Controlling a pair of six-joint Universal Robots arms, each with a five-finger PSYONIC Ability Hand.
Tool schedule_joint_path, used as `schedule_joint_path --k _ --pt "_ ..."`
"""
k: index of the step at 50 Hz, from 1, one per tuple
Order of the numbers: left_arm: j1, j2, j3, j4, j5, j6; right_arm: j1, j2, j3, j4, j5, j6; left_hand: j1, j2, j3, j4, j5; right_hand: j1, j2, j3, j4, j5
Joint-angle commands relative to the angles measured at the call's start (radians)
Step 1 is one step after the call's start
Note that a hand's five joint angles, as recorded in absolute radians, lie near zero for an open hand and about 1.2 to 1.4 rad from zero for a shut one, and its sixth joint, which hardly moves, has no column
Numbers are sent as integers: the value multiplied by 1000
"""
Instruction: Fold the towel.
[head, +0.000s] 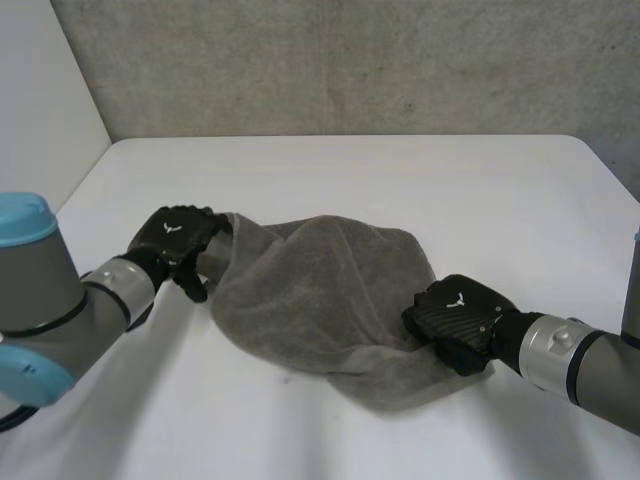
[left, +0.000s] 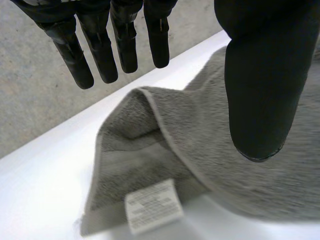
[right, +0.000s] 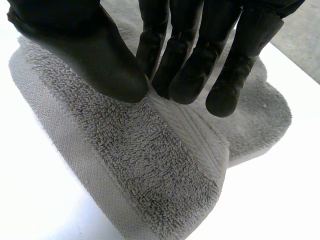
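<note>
A grey terry towel (head: 320, 290) lies crumpled in a loose heap mid-table. My left hand (head: 176, 238) is at the towel's left corner. In the left wrist view its fingers (left: 100, 55) are straight and spread well apart from the thumb (left: 260, 90), open. The towel corner (left: 145, 150) with its white label (left: 152, 206) lies beneath them, not gripped. My right hand (head: 455, 318) is at the towel's right edge. There its thumb (right: 95, 55) and fingertips (right: 185, 80) pinch a raised fold of the towel (right: 150, 170), so it is shut on the cloth.
The white table (head: 360, 180) stretches bare behind the towel up to a grey concrete wall (head: 350, 60). A white side wall (head: 40, 90) stands at the left. Bare tabletop also lies in front of the towel (head: 250, 420).
</note>
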Motion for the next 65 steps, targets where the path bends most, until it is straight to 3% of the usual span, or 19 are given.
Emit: schedule_joint_path --k 1,9,26,36,45,53,55,56,58,65 --pt "4 -154 187 4 -28 20 0 -3 2 -6 12 18 56 58 56 57 56 72 79 40 38 52" --pt "4 -266 343 -43 -212 27 2 8 9 -7 7 12 47 49 48 49 47 72 79 40 38 52" --pt "1 -452 626 -182 -208 33 2 45 11 -21 4 7 38 41 39 40 38 72 79 40 38 52" --pt "-6 -538 779 -248 -73 -42 0 54 9 -26 6 7 35 38 36 37 35 72 79 40 38 52" --pt "-29 -601 871 -251 -39 -49 0 65 8 -29 7 7 82 85 83 84 82 72 79 40 38 52" --pt "-47 -645 932 -252 -30 -47 -10 57 -3 -29 9 9 428 431 429 430 429 72 79 40 38 52" --pt "-53 -651 942 -251 -25 -47 -24 51 -6 -27 10 9 744 746 744 746 744 72 79 40 38 52" --pt "-53 -651 942 -251 -25 -47 -38 46 -12 -27 9 9 745 748 746 747 746 72 79 40 38 52" --pt "-56 -642 936 -255 -25 -42 -47 37 -21 -26 10 12 1006 1008 1006 1007 1006 72 79 40 38 52" --pt "-84 -554 910 -310 -27 -13 -75 -6 -63 -13 18 29 1006 1009 1007 1008 1007 72 79 40 38 52"
